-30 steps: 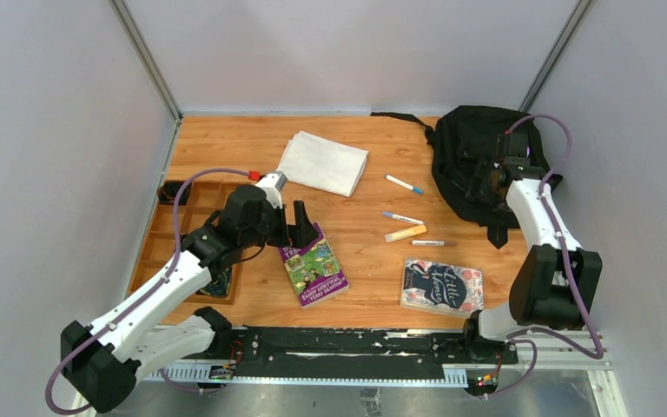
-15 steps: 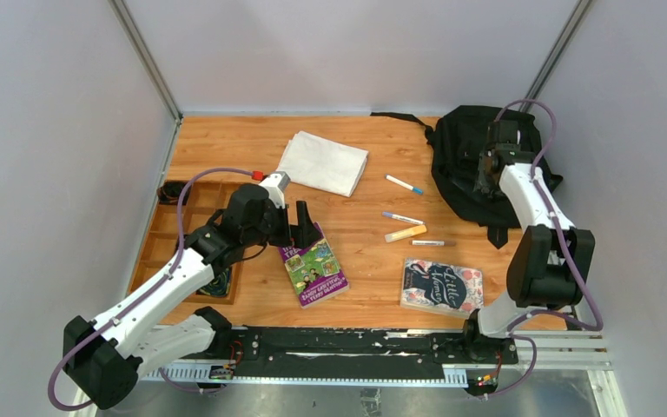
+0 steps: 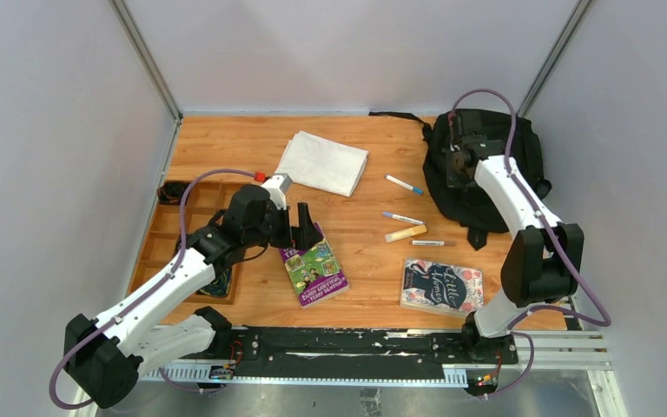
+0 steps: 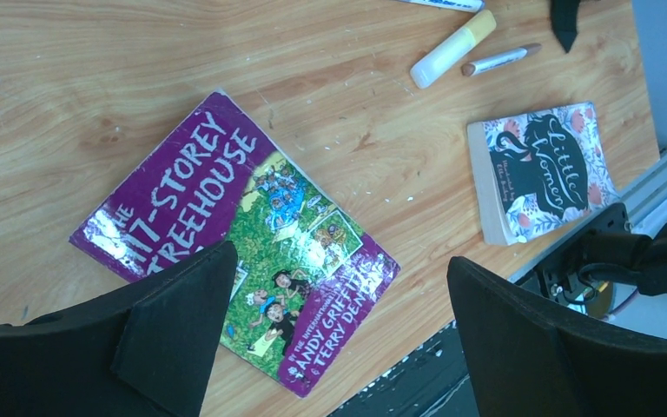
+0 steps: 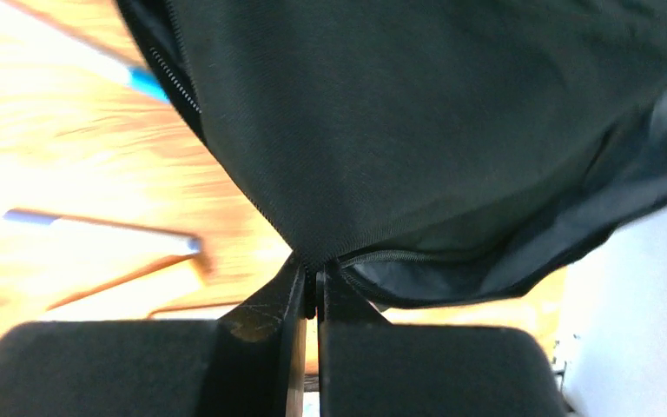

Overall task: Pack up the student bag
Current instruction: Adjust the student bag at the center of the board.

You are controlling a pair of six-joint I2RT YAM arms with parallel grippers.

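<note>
The student bag [image 3: 445, 187] lies at about 2 o'clock on the wooden table [image 3: 226, 139], against the far right corner. The right gripper [image 3: 458, 161] sits over the bag's 10 o'clock part. In the right wrist view its two fingers [image 5: 269, 347] are pressed flat together at 6 o'clock. A pinch of the bag's fabric, right at a zipper seam, is caught between their tips. From that pinch the cloth fans out towards 12 and 3 o'clock and fills most of the view.

The bag is soft, matte black woven fabric, slumped into a rounded lump with loose folds. A fine-toothed zipper runs along its edge, and a strap trails off at its 11 o'clock.

The right arm rises from its base at 5 o'clock, bends sharply at the elbow and reaches its white forearm diagonally up towards 11 o'clock across the bag.

The left gripper [image 4: 339, 261] has its fingers spread wide and holds nothing. It hangs over the 12 o'clock end of a glossy purple book [image 4: 234, 234], which lies flat and askew on the wood. The left arm stretches low from 7 o'clock towards the table's middle. A floral book [image 4: 547, 169] lies well apart at the purple book's 3 o'clock.
</note>
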